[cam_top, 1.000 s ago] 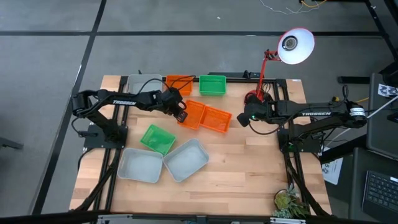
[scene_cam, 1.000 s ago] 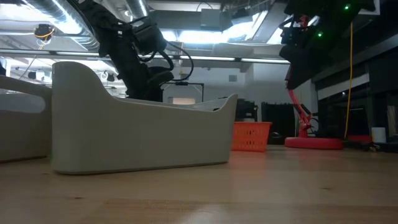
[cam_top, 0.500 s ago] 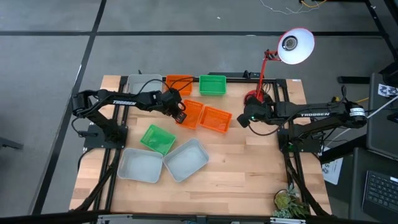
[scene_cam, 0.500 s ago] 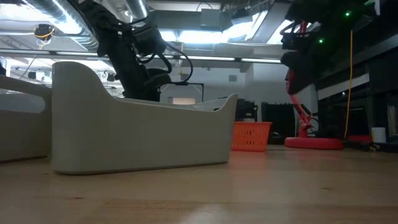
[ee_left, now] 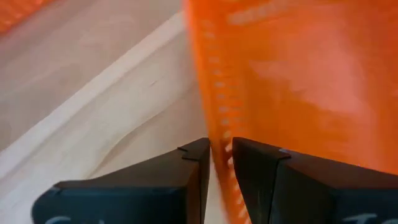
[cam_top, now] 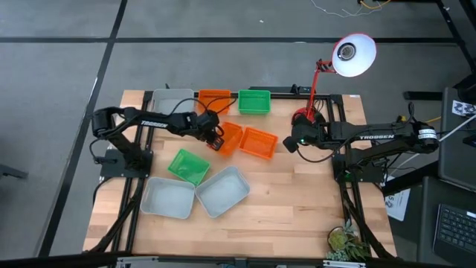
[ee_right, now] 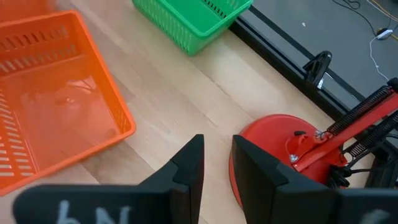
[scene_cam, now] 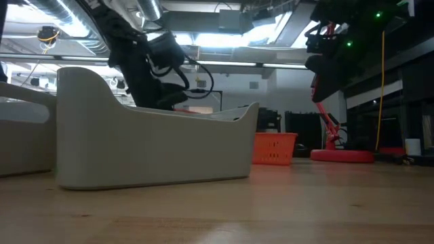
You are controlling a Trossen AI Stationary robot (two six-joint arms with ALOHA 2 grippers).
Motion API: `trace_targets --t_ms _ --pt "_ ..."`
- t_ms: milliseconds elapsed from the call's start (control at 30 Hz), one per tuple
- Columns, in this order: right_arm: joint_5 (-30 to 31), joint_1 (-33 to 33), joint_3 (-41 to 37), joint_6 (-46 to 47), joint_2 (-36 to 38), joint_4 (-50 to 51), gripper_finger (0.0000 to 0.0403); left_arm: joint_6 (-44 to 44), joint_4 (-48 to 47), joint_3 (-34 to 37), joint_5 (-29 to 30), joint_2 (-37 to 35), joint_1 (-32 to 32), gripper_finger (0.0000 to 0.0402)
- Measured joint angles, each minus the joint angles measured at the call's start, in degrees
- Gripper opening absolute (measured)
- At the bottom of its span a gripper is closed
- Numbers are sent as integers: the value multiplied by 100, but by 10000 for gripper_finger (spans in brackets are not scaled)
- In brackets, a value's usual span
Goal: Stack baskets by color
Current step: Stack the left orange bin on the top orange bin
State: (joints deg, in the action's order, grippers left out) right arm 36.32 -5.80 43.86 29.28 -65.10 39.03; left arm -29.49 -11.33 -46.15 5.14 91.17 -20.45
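On the wooden table's middle, my left gripper (cam_top: pixel 216 138) is shut on an orange basket (cam_top: pixel 230 138). A second orange basket (cam_top: pixel 259 143) lies just to its right, and my right gripper (cam_top: pixel 286 144) hovers beyond that one; its fingers (ee_right: pixel 216 158) stand a little apart with nothing between them. At the far edge stand a grey-white basket (cam_top: pixel 172 99), a third orange basket (cam_top: pixel 214 99) and a green basket (cam_top: pixel 254 102). Nearer the front are a green basket (cam_top: pixel 187 165) and two grey-white baskets (cam_top: pixel 168 197) (cam_top: pixel 222 190). My left gripper pinches the orange basket's mesh side wall at its rim (ee_left: pixel 219 134), one finger inside the basket and one outside. The fingers slant down at it from the table's left. Whether the basket's bottom is clear of the table, I cannot tell.
A red desk lamp stands on its round base (ee_right: pixel 280 155) at the far right, its white head (cam_top: pixel 353 54) over the table's edge. Bare wood lies at the right and front right of the table (cam_top: pixel 297 201). In the low view a grey-white basket (scene_cam: pixel 149 146) blocks the middle.
My left gripper has sunk a little, keeping its hold on the orange basket's wall. From above that basket now looks narrower and has drawn slightly away from the second orange basket.
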Motion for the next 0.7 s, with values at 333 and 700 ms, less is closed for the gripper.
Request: trace_targets --t_ms 333,700 --pt "-2 -2 0 -4 2 -2 84 440 180 -7 2 -7 -2 9" --pt "-1 -2 0 -131 2 -1 84 1629 -422 -522 217 -850 -105 2"
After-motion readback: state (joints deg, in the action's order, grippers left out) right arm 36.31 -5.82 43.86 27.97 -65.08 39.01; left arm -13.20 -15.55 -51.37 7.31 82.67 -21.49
